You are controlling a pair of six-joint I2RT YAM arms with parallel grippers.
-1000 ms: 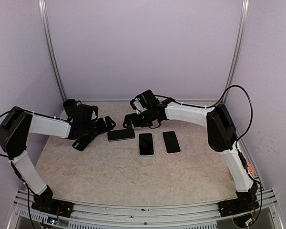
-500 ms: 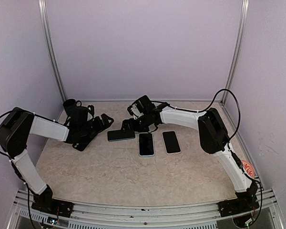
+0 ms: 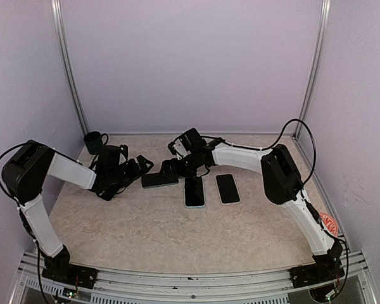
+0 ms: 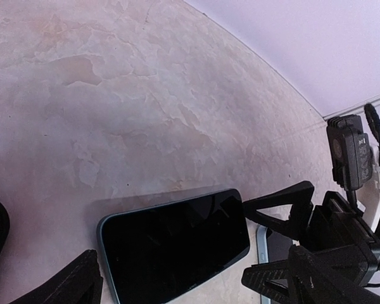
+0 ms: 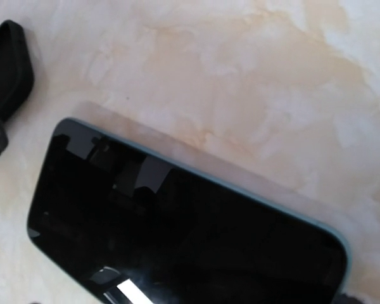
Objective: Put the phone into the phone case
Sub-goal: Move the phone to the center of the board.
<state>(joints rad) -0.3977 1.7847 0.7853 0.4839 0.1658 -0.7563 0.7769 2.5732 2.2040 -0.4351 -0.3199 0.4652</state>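
The marble-patterned counter [image 3: 152,228] carries four dark slabs, three of them in a loose row. The left gripper [image 3: 128,172] and right gripper [image 3: 172,166], both with jaws spread wide and holding nothing, flank the leftmost slab of the row, a teal-edged phone [image 3: 159,180] lying flat, screen up. Just right of it lie a second phone [image 3: 194,191] and a black slab [image 3: 227,188] (phone or case, unclear). A dark mug [image 3: 94,142] stands far left.
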